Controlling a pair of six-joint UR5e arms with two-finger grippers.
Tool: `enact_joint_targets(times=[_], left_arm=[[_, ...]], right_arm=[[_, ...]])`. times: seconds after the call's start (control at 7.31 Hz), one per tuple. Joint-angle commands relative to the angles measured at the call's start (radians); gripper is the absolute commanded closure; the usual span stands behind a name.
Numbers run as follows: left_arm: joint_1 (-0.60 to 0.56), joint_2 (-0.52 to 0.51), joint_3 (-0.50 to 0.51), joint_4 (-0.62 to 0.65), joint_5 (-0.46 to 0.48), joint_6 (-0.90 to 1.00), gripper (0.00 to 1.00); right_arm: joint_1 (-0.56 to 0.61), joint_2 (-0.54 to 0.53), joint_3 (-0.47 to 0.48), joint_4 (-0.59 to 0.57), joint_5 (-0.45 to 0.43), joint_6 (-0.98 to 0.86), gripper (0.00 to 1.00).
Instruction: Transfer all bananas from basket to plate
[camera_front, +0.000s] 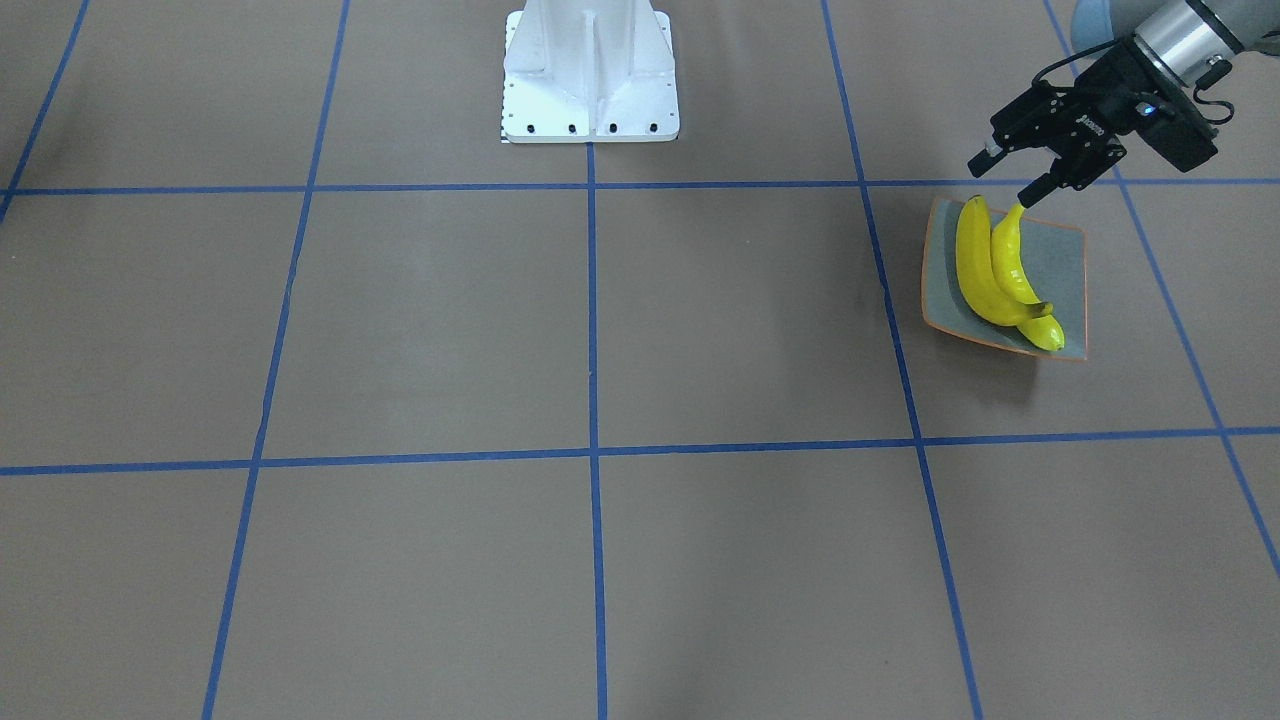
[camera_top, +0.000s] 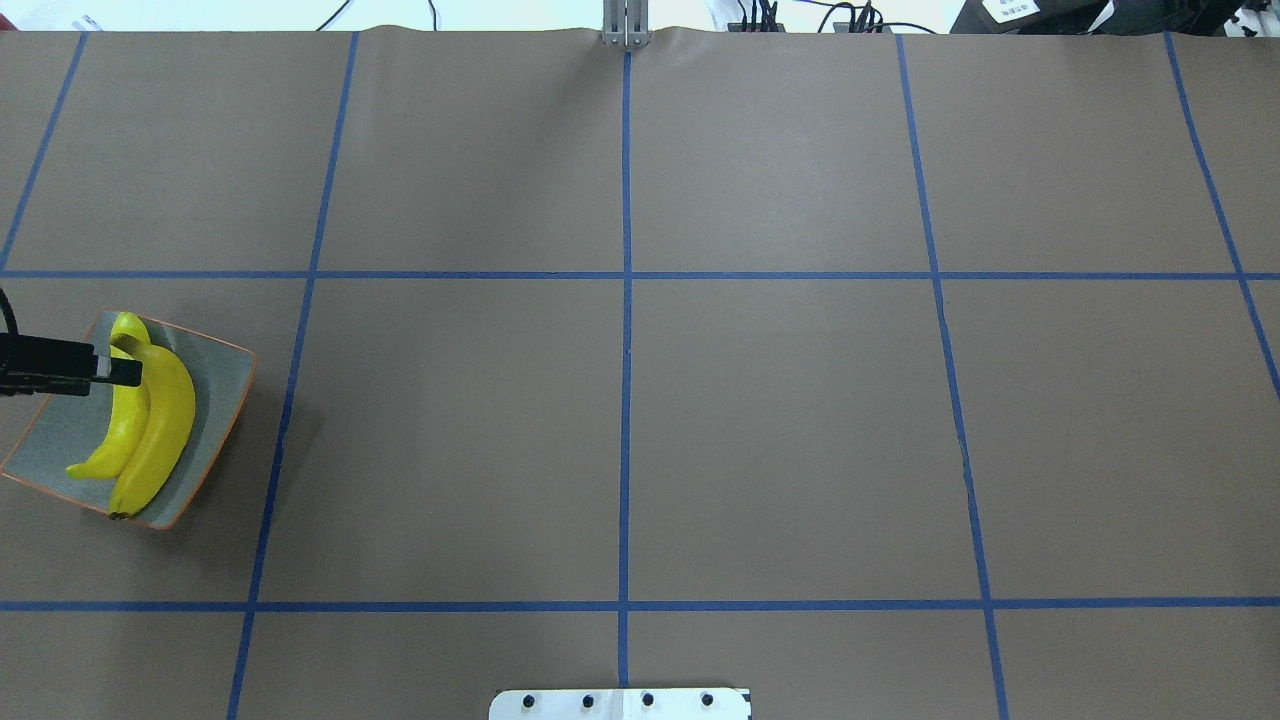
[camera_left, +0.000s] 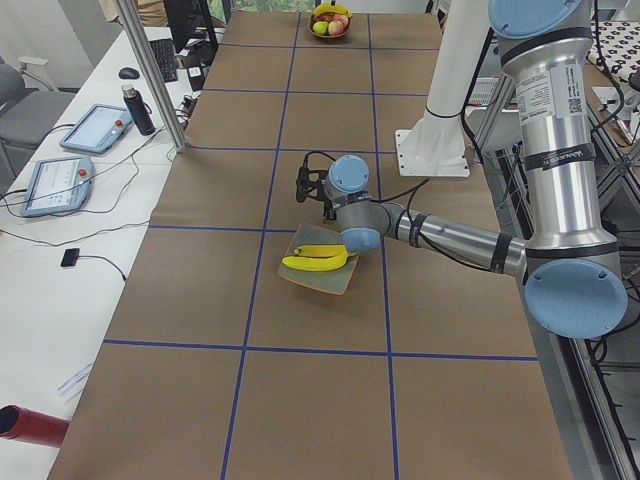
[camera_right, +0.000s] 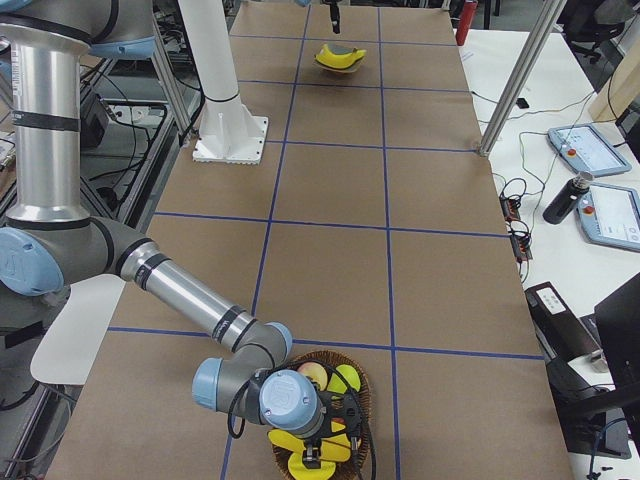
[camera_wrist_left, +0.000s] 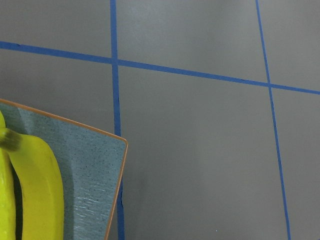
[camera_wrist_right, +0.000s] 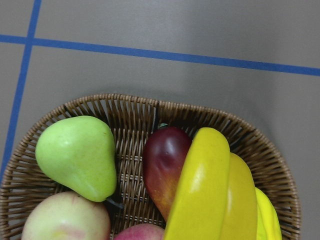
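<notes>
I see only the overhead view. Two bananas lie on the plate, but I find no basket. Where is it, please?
Observer: The basket stands at the end of the table on the robot's right, outside your frame.
Operator: Are there bananas in it?
Observer: Yes, the right wrist view shows bananas in it, beside a green pear.
Operator: And the left jaws above the plate, are they open or shut?
Observer: Open, as the front-facing view shows, and they hold nothing.
</notes>
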Motion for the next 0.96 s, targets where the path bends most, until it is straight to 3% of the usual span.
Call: enact_joint_targets(times=[0.0,0.41,0.55,0.82], left_arm=[[0.000,-0.004,0.000,-0.002,0.000,0.000,0.00],[0.000,-0.015,0.001,0.000,0.000,0.000,0.00],[0.002,-0.018,0.001,0.000,0.000,0.000,0.00],[0.002,-0.025,0.003,0.000,0.000,0.000,0.00]], right_arm=[[-0.009,-0.008,-0.005,0.023,-0.011,0.034,0.02],[-0.054,-0.005,-0.005,0.029,-0.016,0.068,0.04],[-0.063,-0.005,-0.005,0.047,-0.019,0.067,0.09],[-0.071,-0.006,-0.007,0.056,-0.028,0.064,0.64]])
